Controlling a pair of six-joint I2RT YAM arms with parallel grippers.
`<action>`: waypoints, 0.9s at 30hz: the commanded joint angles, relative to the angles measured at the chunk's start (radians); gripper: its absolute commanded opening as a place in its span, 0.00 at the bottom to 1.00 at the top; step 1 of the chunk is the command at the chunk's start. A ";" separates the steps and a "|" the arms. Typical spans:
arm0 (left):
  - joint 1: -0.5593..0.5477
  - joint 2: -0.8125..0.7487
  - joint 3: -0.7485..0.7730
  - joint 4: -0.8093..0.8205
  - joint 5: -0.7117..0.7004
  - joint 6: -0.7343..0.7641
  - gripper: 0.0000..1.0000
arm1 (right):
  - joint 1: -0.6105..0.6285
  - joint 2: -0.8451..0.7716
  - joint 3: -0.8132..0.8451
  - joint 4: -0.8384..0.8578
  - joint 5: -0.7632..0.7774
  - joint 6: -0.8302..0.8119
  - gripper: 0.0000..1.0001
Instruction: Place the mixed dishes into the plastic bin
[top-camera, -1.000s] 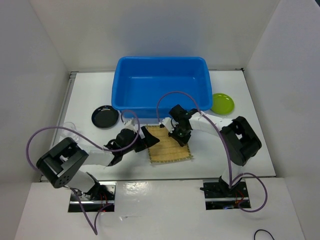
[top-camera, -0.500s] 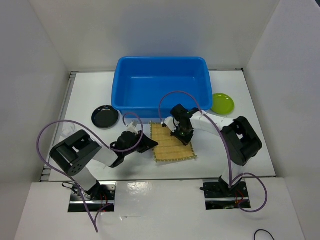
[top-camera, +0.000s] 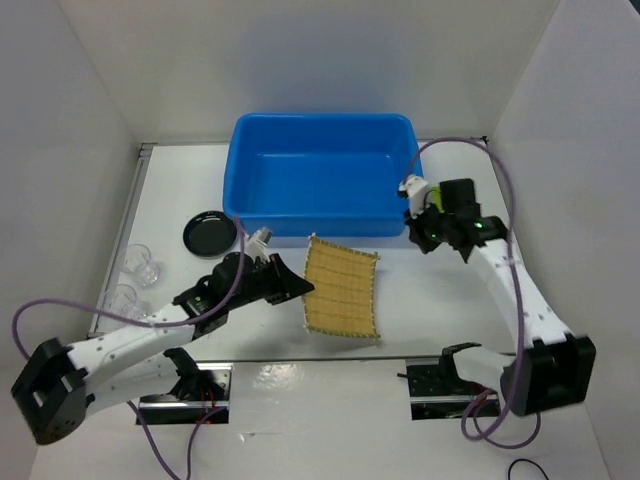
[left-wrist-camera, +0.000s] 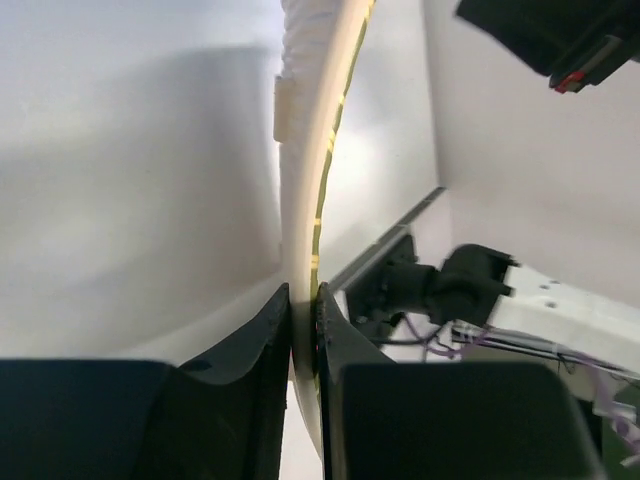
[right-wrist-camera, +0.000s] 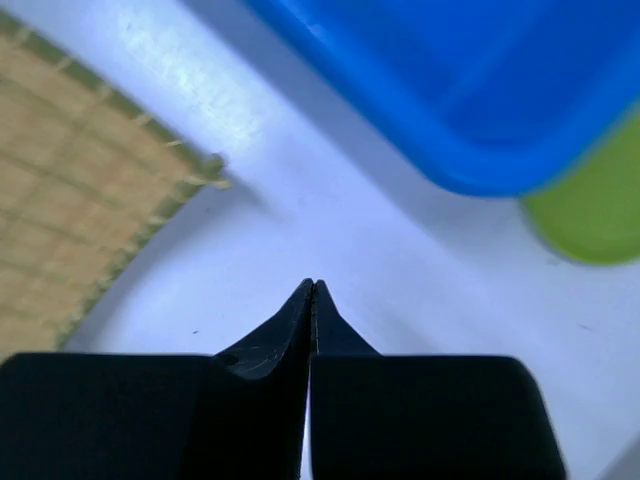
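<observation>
— Just in front of the bin (top-camera: 320, 222), your mat (top-camera: 342, 290) is being held up at a tilt, not lying inside. Are you seeing how it is gripped?

— Yes. Your left gripper (top-camera: 297, 287) is pinching the mat's left edge. On your left wrist camera the mat (left-wrist-camera: 318, 150) is running edge-on between the two jaws, and they are squeezing it tight.

— And the mat's far corner?

— On your right wrist camera it is casting a shadow on the table (top-camera: 440, 300), so that corner is floating clear of the surface.

— What is your right gripper (right-wrist-camera: 312, 290) doing?

— It is hovering over bare table beside the bin's right front corner. Its jaws are pressing together and gripping nothing.

— Where are the other dishes sitting?

— Your green plate (right-wrist-camera: 590, 205) is lying just past that corner of the bin, on the table outside the tub. From above, your right gripper is covering most of it. Your black plate (top-camera: 210, 233) is lying near the bin's left front corner, apart from it. Your two cups (top-camera: 142, 262) are standing upright at the table's left edge, well apart from the mat.
</observation>
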 joint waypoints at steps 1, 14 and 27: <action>0.000 -0.158 0.102 -0.229 -0.007 0.030 0.00 | -0.080 -0.155 0.000 0.025 -0.058 -0.005 0.00; 0.059 -0.137 0.568 -0.455 0.078 0.052 0.00 | -0.325 -0.197 -0.032 0.064 -0.063 -0.002 0.00; 0.450 0.556 1.061 -0.241 0.426 0.040 0.00 | -0.466 -0.234 -0.052 0.073 -0.054 0.008 0.00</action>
